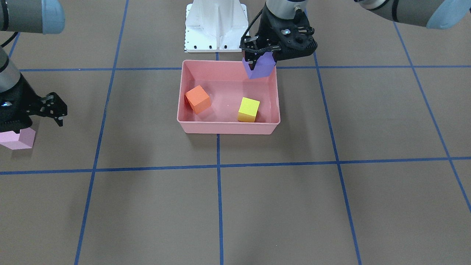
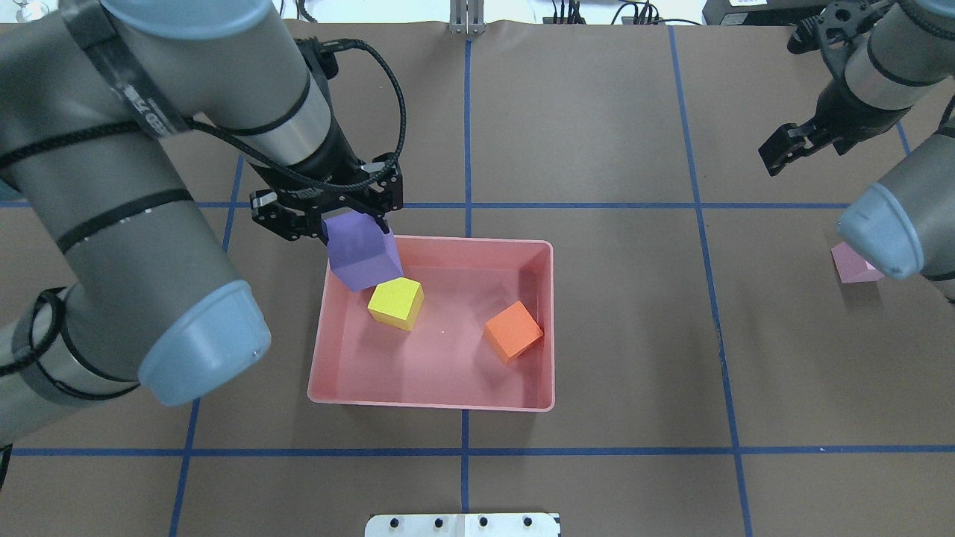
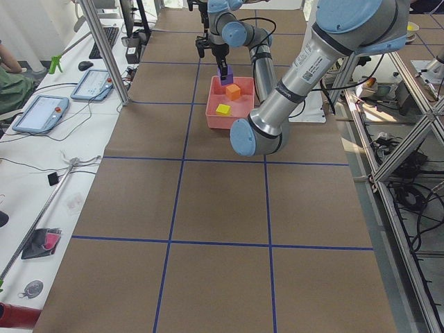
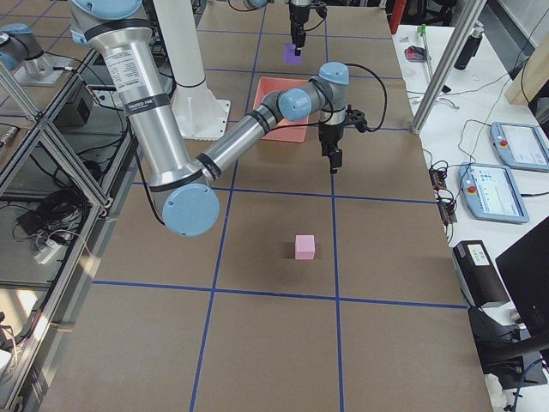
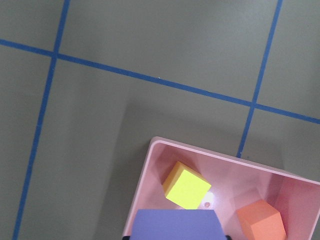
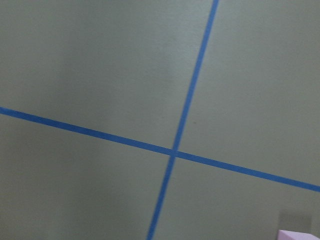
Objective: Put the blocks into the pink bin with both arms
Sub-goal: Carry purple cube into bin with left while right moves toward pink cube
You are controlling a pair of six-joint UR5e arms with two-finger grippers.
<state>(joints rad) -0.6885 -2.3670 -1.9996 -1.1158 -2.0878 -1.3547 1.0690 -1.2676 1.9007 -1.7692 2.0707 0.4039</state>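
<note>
The pink bin (image 1: 228,127) stands mid-table and holds the orange cube (image 1: 198,99) and the yellow cube (image 1: 248,109). My left gripper (image 1: 259,62) is shut on the purple cube (image 1: 262,66), tilted, above the bin's corner farthest from my base. From overhead the purple cube (image 2: 360,250) hangs over the yellow cube's (image 2: 395,302) side of the bin (image 2: 448,403). My right gripper (image 1: 55,116) is open and empty, raised beside the light pink cube (image 1: 18,139) on the table. That cube (image 2: 850,265) is partly hidden by my right elbow.
The white base pedestal (image 1: 216,25) stands just behind the bin. Blue tape lines (image 1: 219,165) grid the brown table. In the exterior right view the light pink cube (image 4: 304,247) lies nearer the camera than the right gripper (image 4: 333,161).
</note>
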